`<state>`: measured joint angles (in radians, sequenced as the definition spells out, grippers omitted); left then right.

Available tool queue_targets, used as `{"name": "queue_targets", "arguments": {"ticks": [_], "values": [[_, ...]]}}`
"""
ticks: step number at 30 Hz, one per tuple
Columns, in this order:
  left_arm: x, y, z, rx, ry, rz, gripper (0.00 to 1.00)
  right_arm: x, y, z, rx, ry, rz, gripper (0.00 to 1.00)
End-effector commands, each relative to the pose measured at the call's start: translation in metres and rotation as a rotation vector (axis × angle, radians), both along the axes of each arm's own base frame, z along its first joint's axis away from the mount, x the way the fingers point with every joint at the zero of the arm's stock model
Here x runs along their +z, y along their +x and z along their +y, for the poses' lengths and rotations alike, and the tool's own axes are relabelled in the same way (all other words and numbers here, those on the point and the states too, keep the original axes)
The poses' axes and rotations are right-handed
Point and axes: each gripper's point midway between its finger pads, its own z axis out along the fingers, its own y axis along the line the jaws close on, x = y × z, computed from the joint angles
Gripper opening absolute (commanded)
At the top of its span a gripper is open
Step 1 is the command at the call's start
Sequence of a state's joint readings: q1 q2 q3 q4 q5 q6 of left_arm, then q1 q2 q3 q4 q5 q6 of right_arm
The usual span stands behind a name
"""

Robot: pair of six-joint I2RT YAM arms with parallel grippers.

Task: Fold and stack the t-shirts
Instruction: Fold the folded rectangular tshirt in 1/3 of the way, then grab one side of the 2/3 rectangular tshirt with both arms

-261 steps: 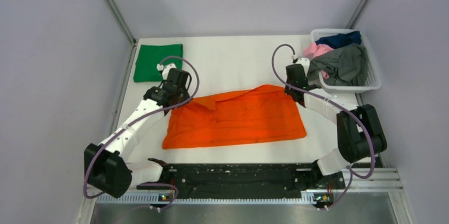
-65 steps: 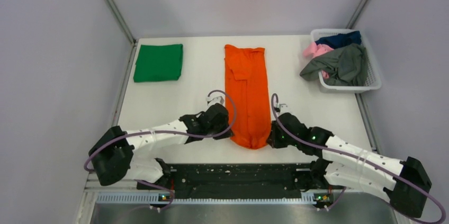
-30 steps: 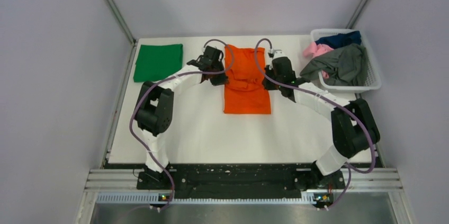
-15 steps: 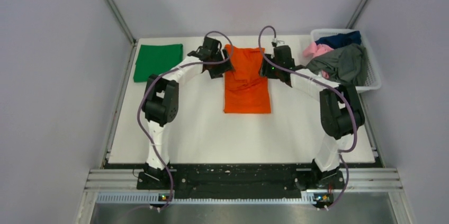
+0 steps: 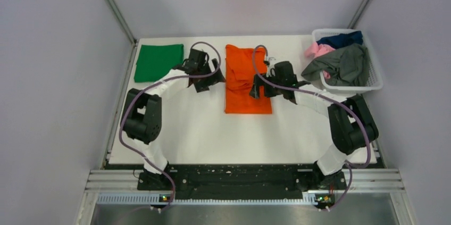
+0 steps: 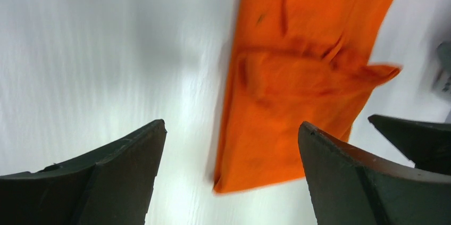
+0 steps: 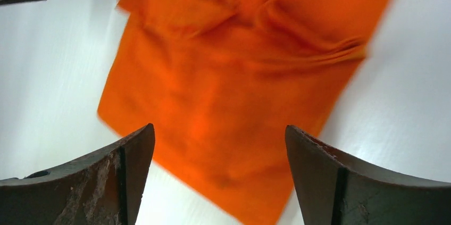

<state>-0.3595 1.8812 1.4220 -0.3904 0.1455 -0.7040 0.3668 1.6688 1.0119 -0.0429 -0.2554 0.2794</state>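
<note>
The orange t-shirt (image 5: 248, 81) lies folded in half at the table's far middle, with wrinkles across its upper layer (image 6: 298, 71) (image 7: 239, 71). My left gripper (image 5: 211, 76) (image 6: 231, 125) hangs open and empty just off the shirt's left edge. My right gripper (image 5: 256, 85) (image 7: 219, 127) hovers open and empty above the shirt's right part. The green t-shirt (image 5: 158, 63) lies folded at the far left. Grey (image 5: 343, 64), pink (image 5: 317, 49) and navy (image 5: 340, 39) t-shirts are bunched in the basket.
The white lattice basket (image 5: 351, 89) stands at the far right corner. Grey walls close in the table on the left, far and right sides. White tabletop (image 5: 239, 134) stretches from the orange shirt to the arm bases.
Both grippers have opened and let go of the orange shirt's top layer. The left one has drawn off to the left; the right one has swung over the shirt.
</note>
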Motion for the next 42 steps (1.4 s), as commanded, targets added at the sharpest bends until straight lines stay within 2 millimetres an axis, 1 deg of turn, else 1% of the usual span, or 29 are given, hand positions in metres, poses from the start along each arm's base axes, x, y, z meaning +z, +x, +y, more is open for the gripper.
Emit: {"name": "queue_targets", "arguments": {"ticks": [1,2,4,5,6,9,11,12,13,14,15,17,19,21,23,26,27,28,29,30,31,33,35,37,39,42], "values": [[0.004,-0.044,0.017,0.031,-0.02,-0.025,0.99,0.023,-0.034,0.049,0.247,0.001,-0.175,0.91],[-0.007,-0.06,0.024,0.047,-0.011,-0.004,0.99,0.019,-0.035,0.052,0.264,-0.014,-0.183,0.91],[-0.014,-0.08,0.032,0.077,-0.02,0.008,0.99,0.014,-0.028,0.056,0.251,-0.037,-0.177,0.91],[-0.016,-0.088,0.034,0.081,-0.034,0.009,0.99,0.01,-0.022,0.06,0.247,-0.038,-0.169,0.91],[-0.019,-0.095,0.034,0.082,-0.044,0.013,0.99,0.011,-0.014,0.065,0.246,-0.029,-0.173,0.91],[-0.023,-0.111,0.037,0.083,-0.049,0.024,0.99,0.009,0.009,0.08,0.25,-0.017,-0.18,0.91],[-0.024,-0.116,0.04,0.089,-0.047,0.028,0.99,0.012,0.031,0.088,0.229,-0.023,-0.209,0.91],[-0.023,-0.117,0.04,0.092,-0.048,0.024,0.99,0.018,0.047,0.088,0.192,-0.034,-0.236,0.91],[-0.022,-0.117,0.041,0.095,-0.049,0.021,0.99,0.021,0.064,0.088,0.147,-0.05,-0.251,0.92],[-0.021,-0.117,0.041,0.095,-0.049,0.021,0.99,0.017,0.077,0.085,0.107,-0.067,-0.233,0.92],[-0.02,-0.116,0.04,0.094,-0.048,0.022,0.99,0.02,0.088,0.083,0.079,-0.065,-0.225,0.92],[-0.02,-0.117,0.041,0.091,-0.043,0.026,0.99,0.026,0.102,0.082,0.045,-0.046,-0.234,0.92],[-0.023,-0.118,0.043,0.095,-0.033,0.031,0.99,0.033,0.104,0.08,0.042,-0.042,-0.247,0.92],[-0.025,-0.119,0.043,0.097,-0.029,0.038,0.99,0.042,0.096,0.078,0.068,-0.047,-0.27,0.92],[-0.026,-0.12,0.042,0.089,-0.034,0.042,0.99,0.048,0.081,0.073,0.087,-0.052,-0.287,0.92],[-0.026,-0.115,0.033,0.069,-0.065,0.036,0.99,0.044,0.052,0.056,0.074,-0.061,-0.265,0.92],[-0.027,-0.114,0.03,0.063,-0.075,0.041,0.99,0.04,0.04,0.046,0.048,-0.066,-0.245,0.93],[-0.028,-0.113,0.025,0.053,-0.084,0.047,0.99,0.029,0.025,0.032,-0.004,-0.083,-0.208,0.93],[-0.029,-0.113,0.017,0.036,-0.093,0.048,0.98,0.026,0.014,0.019,-0.059,-0.092,-0.183,0.92],[-0.03,-0.114,0.009,0.015,-0.096,0.051,0.97,0.025,0.004,0.0,-0.164,-0.106,-0.154,0.92],[-0.031,-0.112,0.003,0.006,-0.096,0.052,0.95,0.015,-0.008,-0.016,-0.223,-0.132,-0.117,0.92],[-0.039,-0.112,-0.009,-0.022,-0.088,0.076,0.9,0.01,-0.032,-0.032,-0.312,-0.087,-0.066,0.91],[-0.045,-0.112,-0.02,-0.045,-0.095,0.094,0.83,0.005,-0.047,-0.042,-0.364,-0.052,-0.042,0.91],[-0.05,-0.113,-0.03,-0.069,-0.102,0.115,0.76,0.001,-0.053,-0.052,-0.415,-0.034,-0.032,0.88],[-0.057,-0.113,-0.035,-0.079,-0.096,0.13,0.7,-0.006,-0.061,-0.056,-0.442,-0.018,-0.004,0.83],[-0.068,-0.111,-0.037,-0.075,-0.082,0.156,0.59,-0.02,-0.071,-0.053,-0.436,0.007,0.038,0.77]]}}
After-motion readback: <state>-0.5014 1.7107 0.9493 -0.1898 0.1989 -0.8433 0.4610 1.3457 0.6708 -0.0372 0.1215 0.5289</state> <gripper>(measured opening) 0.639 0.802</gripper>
